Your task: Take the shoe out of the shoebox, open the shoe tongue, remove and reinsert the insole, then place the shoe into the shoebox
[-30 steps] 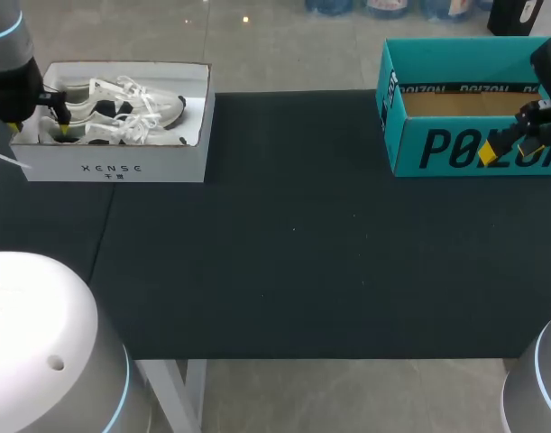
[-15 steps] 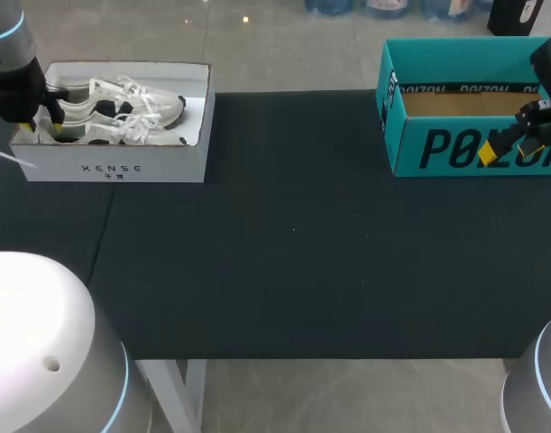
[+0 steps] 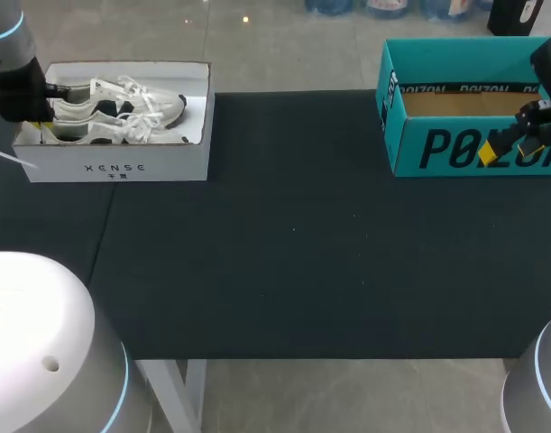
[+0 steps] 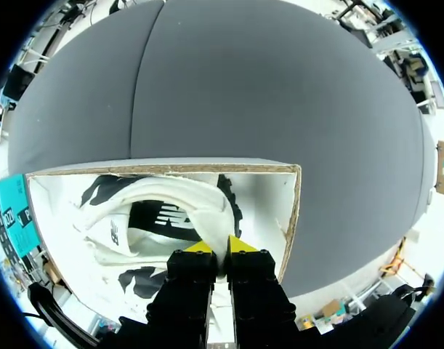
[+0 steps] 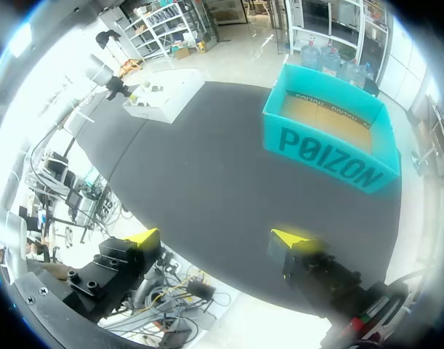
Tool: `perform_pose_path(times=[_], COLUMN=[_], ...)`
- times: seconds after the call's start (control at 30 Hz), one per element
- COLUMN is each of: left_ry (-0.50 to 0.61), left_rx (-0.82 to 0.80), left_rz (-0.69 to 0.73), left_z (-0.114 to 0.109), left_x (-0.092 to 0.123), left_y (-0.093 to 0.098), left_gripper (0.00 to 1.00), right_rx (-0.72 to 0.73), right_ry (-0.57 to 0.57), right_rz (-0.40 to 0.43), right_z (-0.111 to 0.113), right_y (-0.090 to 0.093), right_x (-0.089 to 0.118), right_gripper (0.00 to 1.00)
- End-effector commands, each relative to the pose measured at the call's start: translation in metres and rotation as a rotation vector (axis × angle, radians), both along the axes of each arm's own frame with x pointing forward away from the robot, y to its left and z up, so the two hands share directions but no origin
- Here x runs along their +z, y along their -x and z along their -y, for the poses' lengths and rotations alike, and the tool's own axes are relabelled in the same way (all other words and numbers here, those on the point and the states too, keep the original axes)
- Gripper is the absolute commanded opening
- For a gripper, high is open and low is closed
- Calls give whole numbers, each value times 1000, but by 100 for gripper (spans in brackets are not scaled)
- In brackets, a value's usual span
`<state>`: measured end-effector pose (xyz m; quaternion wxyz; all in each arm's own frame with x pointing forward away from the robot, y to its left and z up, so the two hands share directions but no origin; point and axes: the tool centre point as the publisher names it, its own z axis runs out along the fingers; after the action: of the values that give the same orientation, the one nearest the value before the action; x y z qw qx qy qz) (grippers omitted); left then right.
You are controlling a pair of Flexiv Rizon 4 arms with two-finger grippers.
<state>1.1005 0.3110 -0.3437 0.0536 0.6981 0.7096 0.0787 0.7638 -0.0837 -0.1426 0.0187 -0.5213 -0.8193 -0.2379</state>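
Your left claw (image 4: 220, 247) is pinched narrow on the heel rim of the shoe (image 4: 116, 233). The shoe lies in the white shoebox (image 3: 117, 169), its length running straight away from that claw, toe toward the middle of the tabletop (image 3: 293, 234). Your right claw (image 5: 215, 236), spread wide and empty, hangs well apart by the teal box (image 3: 455, 149).

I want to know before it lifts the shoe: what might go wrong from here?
1. The left gripper pinches only the thin heel edge of the shoe, so the shoe may slip out or swing when it is lifted.
2. The other shoe lies right beside it, with loose laces close together; a snag might drag it, or the white box, along.
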Motion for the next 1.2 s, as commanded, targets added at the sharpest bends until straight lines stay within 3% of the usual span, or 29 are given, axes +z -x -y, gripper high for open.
perform_pose_path(times=[0.03,0.7,1.0,1.2], left_ry=[-4,78,134,150], left_rx=[6,85,70,29], left_rz=[31,261,342,375], left_z=[0,33,77,124], left_x=[16,162,237,256], left_y=[2,1,27,57], left_gripper=[0,0,0,0], right_rx=[0,0,0,0], right_ry=[2,2,2,2], right_rz=[-2,-2,-2,-2], right_z=[0,0,0,0], right_y=[-1,-1,-1,-1], right_x=[-1,-1,-1,-1], right_gripper=[100,100,100,100])
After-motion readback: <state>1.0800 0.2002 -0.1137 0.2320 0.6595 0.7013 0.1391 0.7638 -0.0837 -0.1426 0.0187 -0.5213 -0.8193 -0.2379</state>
